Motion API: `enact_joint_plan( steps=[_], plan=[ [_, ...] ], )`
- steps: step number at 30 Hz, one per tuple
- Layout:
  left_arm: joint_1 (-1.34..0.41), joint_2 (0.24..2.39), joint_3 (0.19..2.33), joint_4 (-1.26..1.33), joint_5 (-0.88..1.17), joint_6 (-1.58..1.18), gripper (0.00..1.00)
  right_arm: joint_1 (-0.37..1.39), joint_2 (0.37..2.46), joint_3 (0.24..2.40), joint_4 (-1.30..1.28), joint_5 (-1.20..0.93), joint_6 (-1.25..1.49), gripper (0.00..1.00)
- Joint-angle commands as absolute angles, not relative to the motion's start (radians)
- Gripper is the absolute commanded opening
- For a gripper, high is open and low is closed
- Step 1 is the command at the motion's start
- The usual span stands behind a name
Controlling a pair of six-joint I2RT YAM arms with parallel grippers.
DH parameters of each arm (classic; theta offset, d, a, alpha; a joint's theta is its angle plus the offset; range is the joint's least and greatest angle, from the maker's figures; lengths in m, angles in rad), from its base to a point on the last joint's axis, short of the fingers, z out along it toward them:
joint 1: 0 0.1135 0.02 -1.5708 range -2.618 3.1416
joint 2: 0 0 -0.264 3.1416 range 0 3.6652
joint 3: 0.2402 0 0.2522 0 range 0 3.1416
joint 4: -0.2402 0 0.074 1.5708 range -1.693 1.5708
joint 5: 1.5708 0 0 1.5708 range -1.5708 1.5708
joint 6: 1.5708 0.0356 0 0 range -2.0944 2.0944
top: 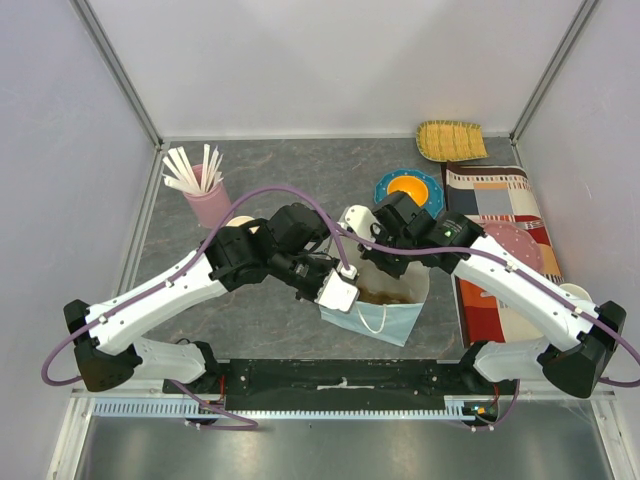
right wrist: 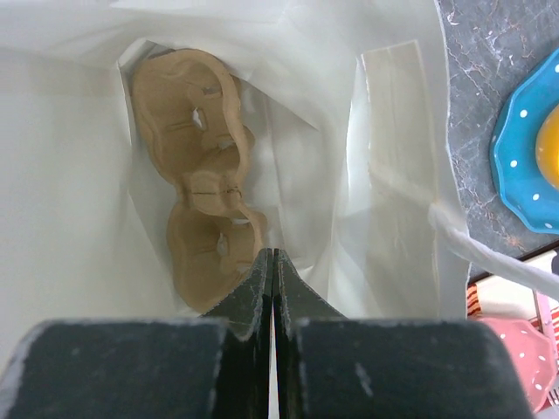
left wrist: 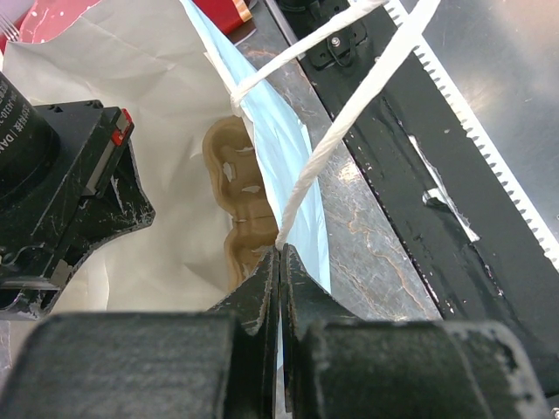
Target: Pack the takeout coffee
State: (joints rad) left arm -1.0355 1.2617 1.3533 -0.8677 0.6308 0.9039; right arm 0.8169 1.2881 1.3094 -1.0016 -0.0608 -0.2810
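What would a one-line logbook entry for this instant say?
left jaws: shut on paper bag handle | right jaws: shut over bag mouth | inside: brown cup carrier | coffee: unseen

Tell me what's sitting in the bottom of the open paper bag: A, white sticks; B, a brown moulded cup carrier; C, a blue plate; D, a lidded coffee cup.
B: looking down into the bag, the right wrist view shows a brown moulded cup carrier on its bottom.
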Motion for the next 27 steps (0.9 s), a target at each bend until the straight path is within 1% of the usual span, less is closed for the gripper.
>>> enact_joint_plan(
  steps=[1,2,5,8,11,12,14,15,16,17,18,20,21,24,26,27],
  plan=[
    [-1.032,1.261,1.387,-0.868,0.629,0.946,0.02,0.819,1.275,1.342,-0.933,-0.098,-0.227,0.06],
    [-1.032,1.258,1.379,-0.865,0.618,0.945,0.02,0.821,1.273,1.342,-0.924,-0.097,-0.204,0.12],
    [-1.032,1.250,1.353,-0.870,0.569,1.012,0.02,0.821,1.258,1.339,-0.896,-0.091,-0.169,0.24],
    [-1.034,1.239,1.345,-0.868,0.500,1.075,0.02,0.819,1.243,1.353,-0.884,-0.100,-0.143,0.28],
    [-1.037,1.209,1.330,-0.810,0.379,1.156,0.02,0.819,1.241,1.417,-0.887,-0.086,-0.106,0.32],
    [-1.040,1.181,1.316,-0.773,0.311,1.181,0.02,0.819,1.244,1.434,-0.887,-0.078,-0.095,0.32],
    [-1.055,1.157,1.247,-0.611,0.226,1.248,0.02,0.819,1.247,1.469,-0.888,-0.058,-0.091,0.34],
    [-1.063,1.146,1.218,-0.544,0.125,1.267,0.02,0.819,1.247,1.476,-0.888,-0.052,-0.091,0.35],
    [-1.074,1.137,1.163,-0.464,0.076,1.288,0.02,0.819,1.246,1.479,-0.888,-0.035,-0.092,0.37],
    [-1.098,1.140,1.138,-0.333,0.028,1.311,0.02,0.819,1.246,1.476,-0.890,-0.025,-0.092,0.37],
    [-1.110,1.143,1.118,-0.263,-0.064,1.315,0.02,0.821,1.243,1.468,-0.894,-0.012,-0.094,0.37],
    [-1.155,1.172,1.095,-0.131,-0.147,1.289,0.02,0.822,1.243,1.467,-0.900,0.029,-0.087,0.37],
    [-1.167,1.184,1.091,-0.094,-0.228,1.276,0.02,0.824,1.243,1.466,-0.913,0.046,-0.083,0.37],
    [-1.177,1.203,1.080,-0.011,-0.279,1.249,0.02,0.825,1.241,1.459,-0.943,0.107,-0.063,0.38],
    [-1.187,1.189,1.066,-0.015,-0.278,1.220,0.02,0.825,1.230,1.444,-0.951,0.149,-0.040,0.39],
    [-1.193,1.175,1.062,-0.049,-0.246,1.198,0.02,0.825,1.223,1.421,-0.945,0.156,-0.031,0.40]
  ],
)
